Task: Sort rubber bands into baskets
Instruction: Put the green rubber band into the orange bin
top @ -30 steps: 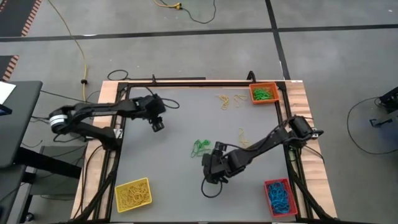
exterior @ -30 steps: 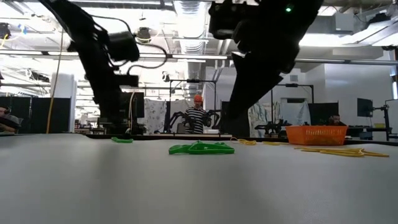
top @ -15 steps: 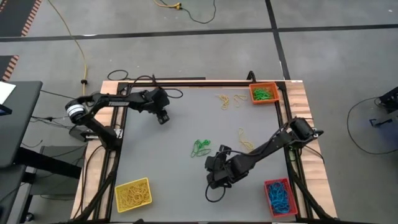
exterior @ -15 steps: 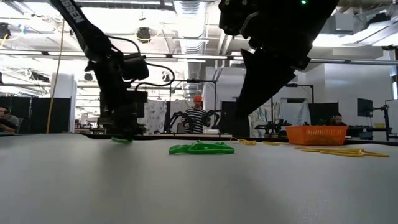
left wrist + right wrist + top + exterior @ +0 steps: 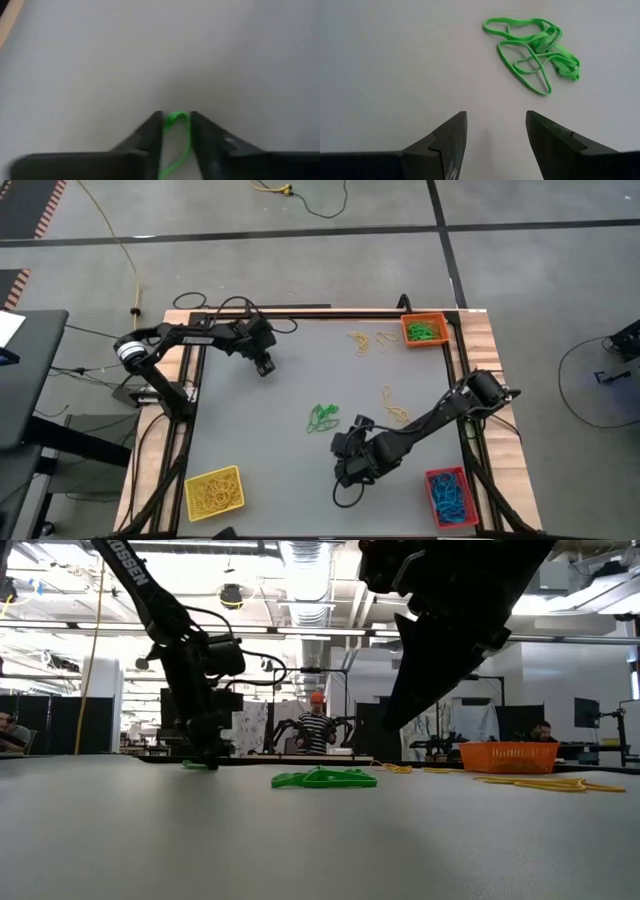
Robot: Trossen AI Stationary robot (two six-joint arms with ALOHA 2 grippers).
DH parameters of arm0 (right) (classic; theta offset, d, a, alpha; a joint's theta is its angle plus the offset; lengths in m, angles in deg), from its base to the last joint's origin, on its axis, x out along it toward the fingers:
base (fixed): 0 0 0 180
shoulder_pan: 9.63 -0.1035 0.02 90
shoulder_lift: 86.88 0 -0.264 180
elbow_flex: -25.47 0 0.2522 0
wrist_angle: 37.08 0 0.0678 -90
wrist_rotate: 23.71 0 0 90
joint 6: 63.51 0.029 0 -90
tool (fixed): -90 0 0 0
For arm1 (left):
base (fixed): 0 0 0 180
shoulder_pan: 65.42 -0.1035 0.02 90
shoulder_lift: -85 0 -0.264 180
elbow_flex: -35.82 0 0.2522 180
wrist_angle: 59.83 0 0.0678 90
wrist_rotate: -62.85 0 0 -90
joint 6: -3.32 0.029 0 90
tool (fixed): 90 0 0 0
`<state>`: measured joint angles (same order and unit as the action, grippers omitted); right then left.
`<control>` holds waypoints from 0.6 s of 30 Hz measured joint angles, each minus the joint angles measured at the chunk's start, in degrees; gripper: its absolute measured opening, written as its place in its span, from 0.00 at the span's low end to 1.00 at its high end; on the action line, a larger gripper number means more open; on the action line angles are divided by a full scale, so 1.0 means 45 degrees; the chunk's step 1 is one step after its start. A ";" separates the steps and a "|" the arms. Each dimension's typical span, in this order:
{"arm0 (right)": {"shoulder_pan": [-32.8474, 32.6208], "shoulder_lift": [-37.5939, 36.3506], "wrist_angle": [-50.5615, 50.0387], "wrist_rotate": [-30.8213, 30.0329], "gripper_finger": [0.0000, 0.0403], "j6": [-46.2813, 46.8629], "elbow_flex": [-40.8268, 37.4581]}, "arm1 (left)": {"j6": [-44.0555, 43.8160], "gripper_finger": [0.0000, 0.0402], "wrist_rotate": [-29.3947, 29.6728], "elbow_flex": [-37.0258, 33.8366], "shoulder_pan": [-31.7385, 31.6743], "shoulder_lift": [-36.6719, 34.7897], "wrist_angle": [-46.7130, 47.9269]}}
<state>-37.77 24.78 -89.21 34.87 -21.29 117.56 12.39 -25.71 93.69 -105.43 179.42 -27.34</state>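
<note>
Green band [image 5: 176,142] sits between the left gripper's [image 5: 176,131] narrowing fingers near the table's far left, not yet clearly pinched. Right gripper [image 5: 496,131] hangs open near a green clump [image 5: 322,417] at centre. All three baskets [image 5: 213,492] hold bands, yet yellow strays [image 5: 366,340] remain; open tabletop surrounds both arms

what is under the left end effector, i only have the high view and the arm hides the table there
Observer: A single green rubber band. In the left wrist view it lies between the two fingers of the left end effector.
Operator: gripped?
Observer: Not pinched. The band spans the gap between the fingers.
Operator: and the right one
Observer: The right end effector is open with nothing between its fingers. The green bunch lies ahead of it on the table.
</note>
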 joint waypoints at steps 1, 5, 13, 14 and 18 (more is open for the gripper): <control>-0.0003 0.0000 -0.0003 0.0000 0.58 0.0000 0.0000 | 0.0074 0.16 -0.0077 0.0096 0.0000 0.0022 0.0068; 0.0002 0.0000 -0.0010 -0.0039 0.58 0.0010 0.0000 | 0.0172 0.02 -0.0401 0.0512 0.0062 0.0056 0.0469; 0.0002 0.0000 -0.0102 -0.0533 0.58 -0.0006 0.0000 | 0.0067 0.00 -0.1013 0.1266 0.1529 -0.0534 0.1485; 0.0002 0.0000 -0.0131 -0.0710 0.58 -0.0010 0.0000 | 0.0022 0.00 -0.1030 0.1387 0.1771 -0.0733 0.1606; 0.0010 0.0000 -0.0091 -0.1677 0.58 -0.0036 0.0000 | -0.0196 0.00 -0.1037 0.1926 0.2936 -0.1522 0.2168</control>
<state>-37.73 24.78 -89.62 27.32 -21.45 117.56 11.51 -30.38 102.36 -92.22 172.57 -17.58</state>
